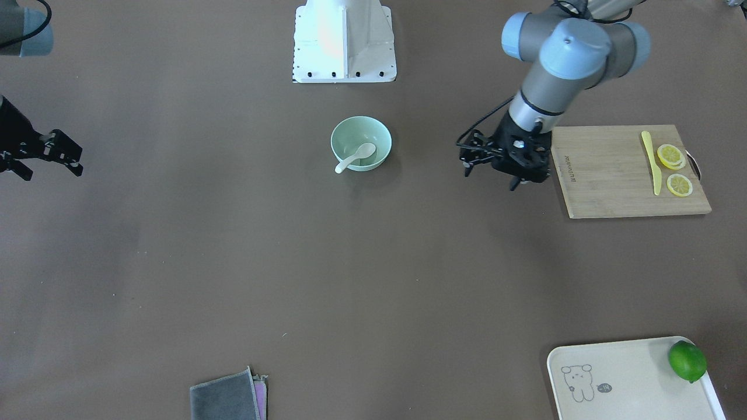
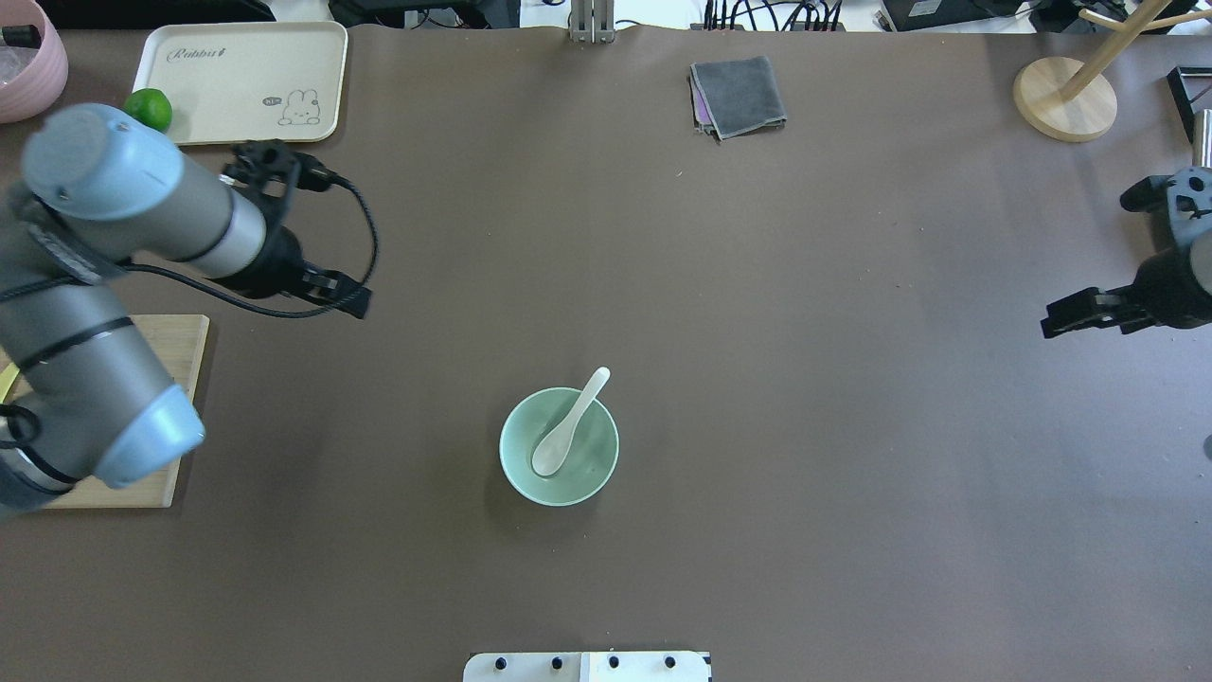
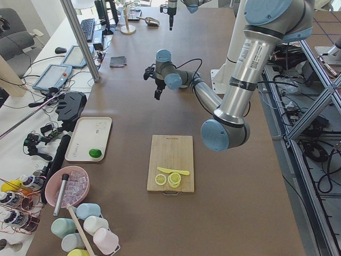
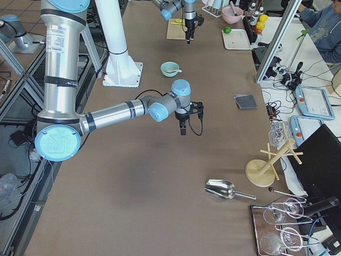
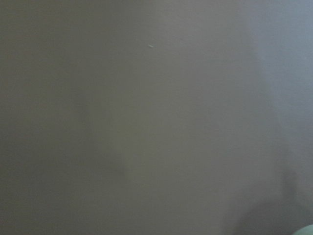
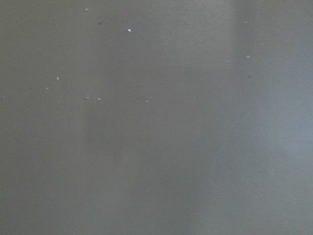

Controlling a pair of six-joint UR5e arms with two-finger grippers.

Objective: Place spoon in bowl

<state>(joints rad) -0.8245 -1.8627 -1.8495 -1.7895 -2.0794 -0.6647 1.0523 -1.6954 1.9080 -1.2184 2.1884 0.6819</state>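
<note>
Spoon (image 1: pixel 355 157): scoop inside bowl (image 1: pixel 382 135), handle overhanging the rim; a knock could tip it out. Left gripper (image 1: pixel 468 156), right gripper (image 1: pixel 71 157): empty, jaws apart; you keep both clear.

The 2 wrist views show only blurred table (image 5: pixel 146 122)

The white spoon (image 2: pixel 568 424) lies scoop-down in the mint-green bowl (image 2: pixel 519 469), handle overhanging the rim.
</note>
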